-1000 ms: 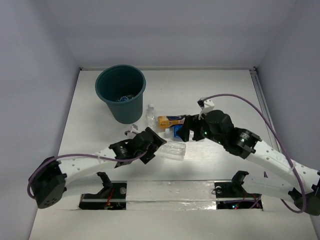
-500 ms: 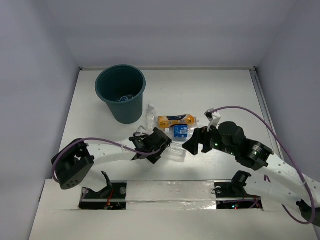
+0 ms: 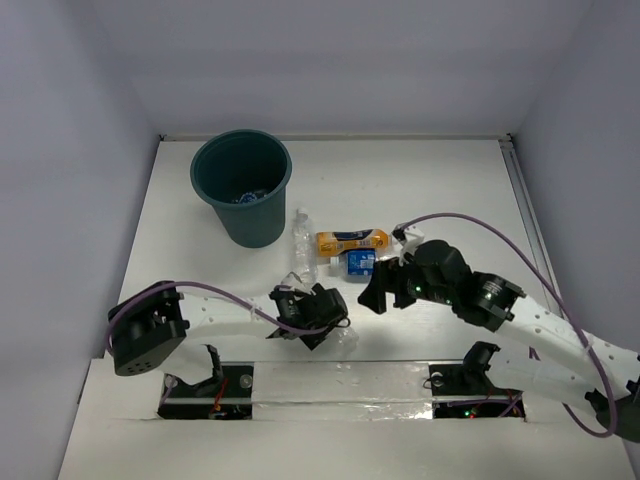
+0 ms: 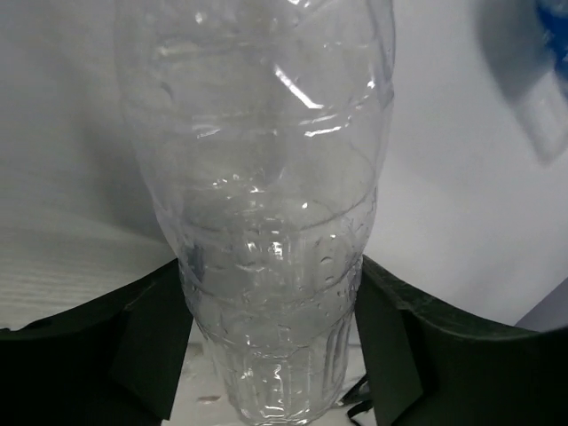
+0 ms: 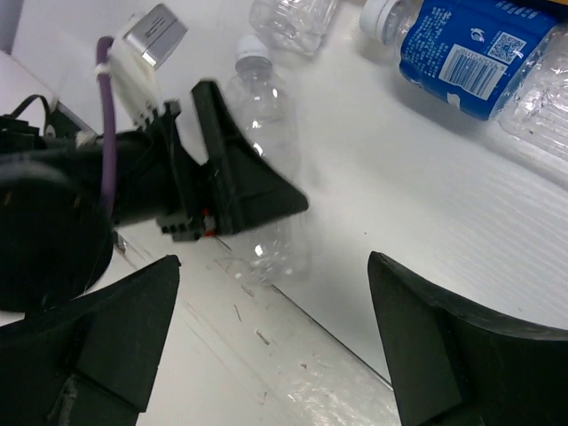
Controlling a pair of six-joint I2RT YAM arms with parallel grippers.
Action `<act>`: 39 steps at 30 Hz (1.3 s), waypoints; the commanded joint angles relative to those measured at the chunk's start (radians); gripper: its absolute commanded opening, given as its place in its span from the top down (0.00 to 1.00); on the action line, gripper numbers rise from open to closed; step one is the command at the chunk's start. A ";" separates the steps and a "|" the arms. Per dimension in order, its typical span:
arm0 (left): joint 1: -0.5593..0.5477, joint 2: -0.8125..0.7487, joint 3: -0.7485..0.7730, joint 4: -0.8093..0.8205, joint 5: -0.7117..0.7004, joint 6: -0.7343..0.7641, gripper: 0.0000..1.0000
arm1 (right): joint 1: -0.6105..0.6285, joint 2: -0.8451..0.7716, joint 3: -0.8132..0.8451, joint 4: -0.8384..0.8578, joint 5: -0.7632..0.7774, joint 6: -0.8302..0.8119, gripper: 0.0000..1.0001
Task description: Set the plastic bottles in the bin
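Note:
The dark teal bin (image 3: 241,205) stands at the back left, with a bottle showing inside. My left gripper (image 3: 328,322) is shut on a clear crinkly bottle (image 3: 346,339) near the table's front edge. In the left wrist view the bottle (image 4: 266,204) fills the gap between both fingers (image 4: 151,346). My right gripper (image 3: 376,294) is open and empty, hovering right of it. Its wrist view shows the held bottle (image 5: 266,160) and the left gripper (image 5: 213,191). An orange bottle (image 3: 352,241), a blue-labelled bottle (image 3: 360,262) (image 5: 470,49) and another clear bottle (image 3: 302,240) (image 5: 293,18) lie mid-table.
A shiny taped strip (image 3: 340,382) runs along the table's near edge between the arm bases. White walls close in the left, back and right sides. A purple cable (image 3: 480,225) loops above the right arm.
My left gripper has pulled the clear bottle toward the near edge of the table. My right gripper has shifted slightly toward the near edge too.

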 commanded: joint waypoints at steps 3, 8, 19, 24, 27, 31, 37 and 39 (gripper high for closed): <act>-0.112 -0.071 0.015 -0.186 -0.095 -0.079 0.41 | 0.009 0.129 0.110 0.110 0.011 0.041 0.14; -0.172 -0.204 0.053 -0.305 -0.155 -0.047 0.59 | 0.009 0.273 0.213 0.151 0.127 0.111 0.27; -0.172 -0.627 -0.003 -0.389 -0.242 0.062 0.63 | -0.186 0.529 0.402 -0.054 0.157 -0.148 0.13; -0.172 -0.749 0.146 -0.533 -0.423 0.159 0.62 | -0.246 0.624 0.469 -0.138 0.183 -0.185 0.06; -0.161 -0.758 0.289 -0.591 -0.531 0.260 0.59 | -0.299 0.625 0.466 -0.178 0.308 -0.107 0.06; -0.161 -0.723 0.490 -0.650 -0.647 0.401 0.57 | -0.343 0.495 0.335 -0.136 0.365 0.210 0.09; -0.161 -0.666 0.614 -0.531 -0.713 0.711 0.56 | -0.353 0.350 0.134 -0.085 0.358 0.681 0.03; -0.161 -0.646 0.631 -0.484 -0.733 0.845 0.56 | -0.362 0.310 0.071 -0.073 0.355 0.784 0.02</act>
